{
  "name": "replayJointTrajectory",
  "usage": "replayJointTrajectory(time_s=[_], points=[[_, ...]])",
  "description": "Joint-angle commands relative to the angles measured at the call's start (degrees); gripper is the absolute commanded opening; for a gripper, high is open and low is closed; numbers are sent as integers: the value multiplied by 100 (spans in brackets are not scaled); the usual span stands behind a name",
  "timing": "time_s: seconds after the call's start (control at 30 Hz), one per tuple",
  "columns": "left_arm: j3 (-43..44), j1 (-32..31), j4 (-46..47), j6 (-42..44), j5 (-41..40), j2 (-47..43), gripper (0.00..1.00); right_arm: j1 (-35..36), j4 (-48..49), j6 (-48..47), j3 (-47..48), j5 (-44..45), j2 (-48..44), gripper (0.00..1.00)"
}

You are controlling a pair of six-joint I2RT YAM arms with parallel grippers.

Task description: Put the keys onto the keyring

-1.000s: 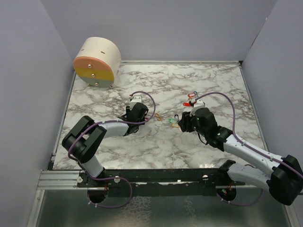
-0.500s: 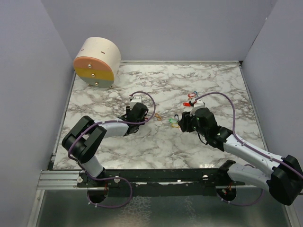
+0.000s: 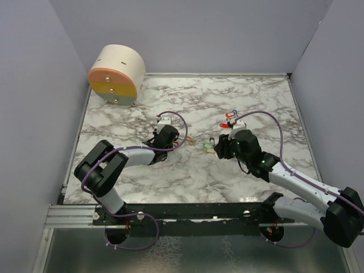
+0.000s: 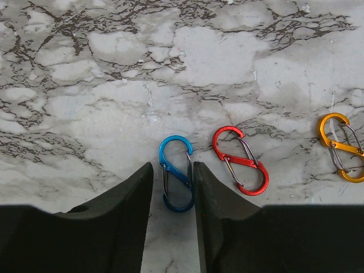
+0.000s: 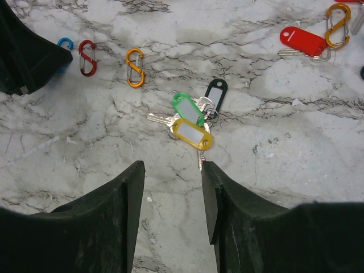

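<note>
Keys (image 5: 190, 120) lie in a small bunch at the centre of the right wrist view. Their green tag (image 5: 187, 107), yellow tag (image 5: 192, 134) and black tag (image 5: 216, 91) overlap on the marble table (image 3: 239, 96). One silver blade points down toward the gap of the right gripper (image 5: 172, 166). Its fingers stand apart just below the bunch, with nothing between them. A red-tagged key (image 5: 301, 40) lies well apart at the upper right of that frame, beside a gold clip (image 5: 338, 24).

In the left wrist view, the left gripper (image 4: 173, 166) is low over the marble, its fingers apart on either side of the blue clip (image 4: 176, 182). The right finger looks to be at the clip's edge, while a sliver of table shows at the left finger. The red clip (image 4: 240, 160) lies just right of it, and the orange clip (image 4: 340, 147) is at the right edge.

From above, both grippers sit mid-table, facing each other across the bunch. A round wooden drum (image 3: 116, 74) is in the upper left corner.
</note>
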Motion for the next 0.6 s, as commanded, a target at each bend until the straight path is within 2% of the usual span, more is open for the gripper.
replayJointTrajectory(time_s=[0.0, 0.13, 0.23, 0.57], points=[[-228, -68, -642, -40, 160, 178, 32, 27, 160, -15, -67, -99, -126, 46], [-219, -70, -642, -34, 172, 191, 11, 26, 169, -17, -66, -99, -130, 46], [-211, -71, -643, -36, 180, 184, 0, 28, 169, -13, -71, -105, -117, 46], [-173, -79, -633, -8, 208, 64, 0, 28, 179, -100, -47, -177, 96, 45]])
